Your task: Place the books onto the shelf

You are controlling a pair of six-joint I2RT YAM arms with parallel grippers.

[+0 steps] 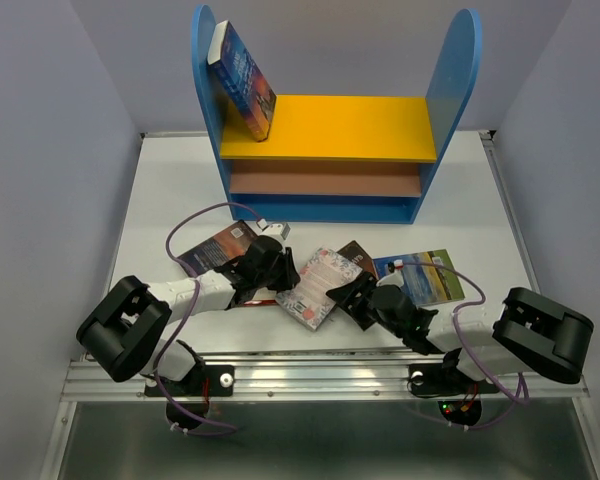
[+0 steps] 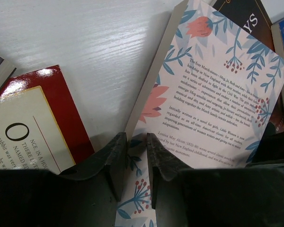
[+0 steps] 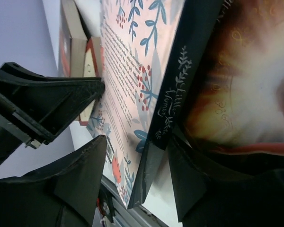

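Both arms are on 1 book here. The pale patterned book [image 1: 315,285] lies near the middle of the table [image 1: 160,200], at about 6 o'clock from the shelf [image 1: 458,70]. The left gripper [image 2: 136,142] has its fingers pressed close on the book's left long side, pinching it. That grip looks meant to tip the thin paperback up, since a flat book offers no edge to grab.

At 3 o'clock of the book sits the right gripper [image 3: 137,142]. Its jaws are spread either side of the dark spine, one finger close against it and the other apart from the flowered cover, so it is not clamped yet. My read: a hold along the spine would let the book travel upright.

On the shelf, 1 blue-orange book [image 1: 245,80] leans against the left blue panel on the yellow board, at 11 o'clock.

4 more lie on the table:
- The dark red-brown book [image 1: 212,245] is at 9 o'clock of the pale one.
- The white book with red border [image 2: 33,127] is just beside the left fingers.
- The dark brown book [image 1: 358,252] touches the pale one's far corner at 1 o'clock.
- The blue-green landscape book [image 1: 435,278] is at 3 o'clock.
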